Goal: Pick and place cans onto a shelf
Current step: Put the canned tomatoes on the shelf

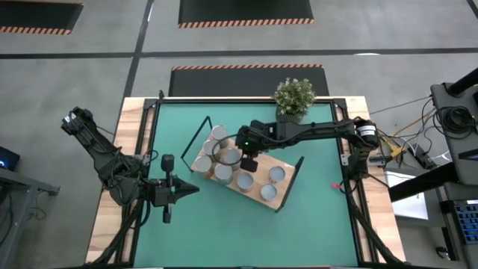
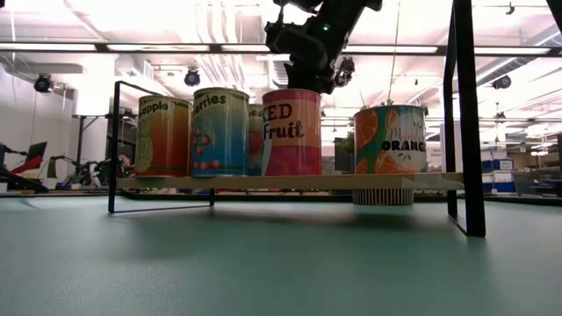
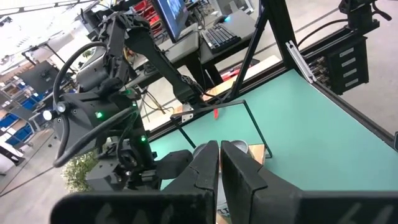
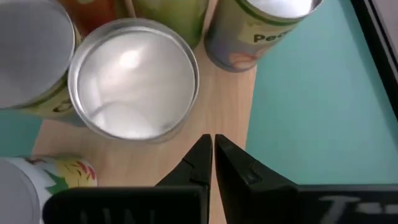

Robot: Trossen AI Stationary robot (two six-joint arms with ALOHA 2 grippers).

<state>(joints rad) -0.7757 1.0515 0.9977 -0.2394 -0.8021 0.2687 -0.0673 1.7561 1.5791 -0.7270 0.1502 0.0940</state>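
Eight or so cans point(image 1: 246, 181) all stand upright on the shelf point(image 1: 287, 188). The right gripper point(image 1: 249, 162) hangs right above them, fingers pressed together, holding nothing. The left gripper point(image 1: 184, 190), also pinched together and empty, waits well off beside the shelf, so the right arm is nearer.

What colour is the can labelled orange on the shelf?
The orange-labelled can is teal with orange slices printed on it, clearest in the low view.
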